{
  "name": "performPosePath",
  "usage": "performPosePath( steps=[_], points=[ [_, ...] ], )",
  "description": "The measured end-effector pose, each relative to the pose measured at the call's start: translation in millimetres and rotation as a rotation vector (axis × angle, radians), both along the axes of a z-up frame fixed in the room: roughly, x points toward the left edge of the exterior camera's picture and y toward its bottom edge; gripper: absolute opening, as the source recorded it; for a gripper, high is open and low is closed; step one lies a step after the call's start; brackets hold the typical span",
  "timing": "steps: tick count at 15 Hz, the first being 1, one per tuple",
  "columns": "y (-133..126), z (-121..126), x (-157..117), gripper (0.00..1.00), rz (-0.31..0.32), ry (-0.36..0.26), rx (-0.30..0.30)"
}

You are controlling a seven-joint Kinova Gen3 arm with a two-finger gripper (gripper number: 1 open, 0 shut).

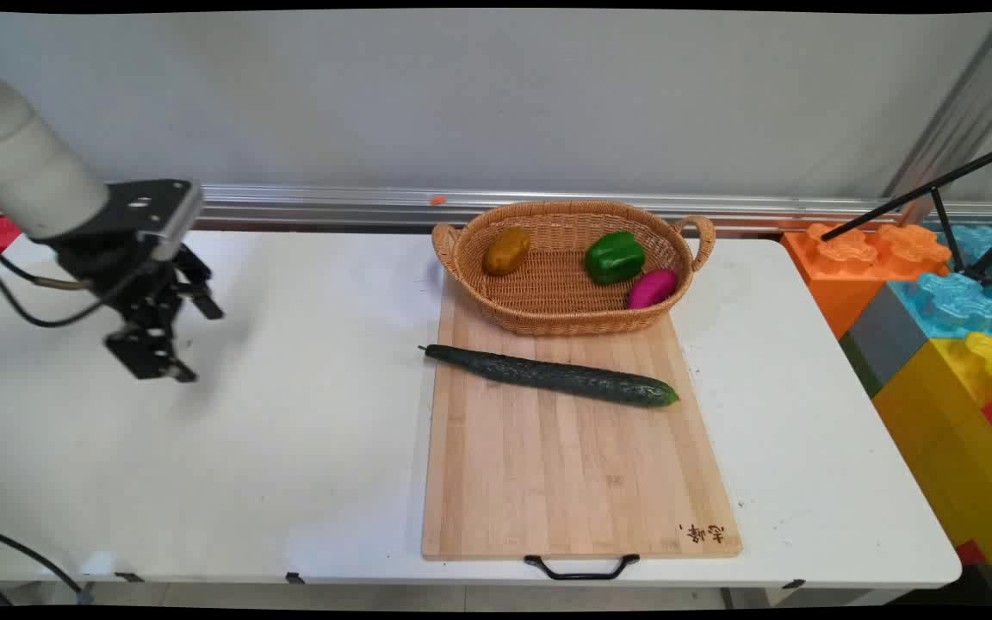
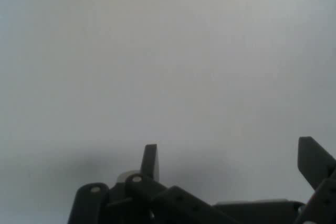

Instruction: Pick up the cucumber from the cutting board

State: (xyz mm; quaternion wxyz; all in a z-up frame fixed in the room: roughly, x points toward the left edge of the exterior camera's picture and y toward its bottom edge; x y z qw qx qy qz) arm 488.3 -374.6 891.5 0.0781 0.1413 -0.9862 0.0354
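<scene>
The tool hangs over the left part of the table, pointing down at bare white surface, and holds nothing. In the hand view its two fingers stand wide apart, with only blank table between them; how far above the surface the tips are is hard to judge, though they seem to be clear of it.

Well to the tool's right lies a board of pale wood, long side running from the near edge toward the wall, with a black handle at its near end and a small dark mark in its near right corner. A cucumber lies across the board's far half, slanting, its thin stem end just past the board's left edge and its blunt end near the right edge.

A basket of woven wicker with two loop handles sits on the board's far end, just behind the cucumber and apart from it. Inside are a potato at the left, a green pepper right of centre, and a magenta piece against the right wall, touching or nearly touching the pepper.

Large toy blocks in orange, blue, yellow and grey stand beyond the table's right end.
</scene>
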Motion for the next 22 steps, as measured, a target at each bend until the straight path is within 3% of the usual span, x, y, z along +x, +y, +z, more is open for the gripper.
performPosePath(
  steps=[4,8,11,19,22],
  points=[
    [-8.4,-15.8,-40.1,1.00,0.002,0.087,-0.024],
    [-22.7,-30.0,-112.0,1.00,0.009,0.160,-0.065],
    [-29.8,-34.3,-169.1,1.00,-0.028,0.197,-0.117],
    [-42.5,-55.2,-272.9,1.00,-0.109,0.226,-0.262],
    [-54.5,-71.4,-296.1,1.00,-0.120,0.216,-0.315]
  ],
)
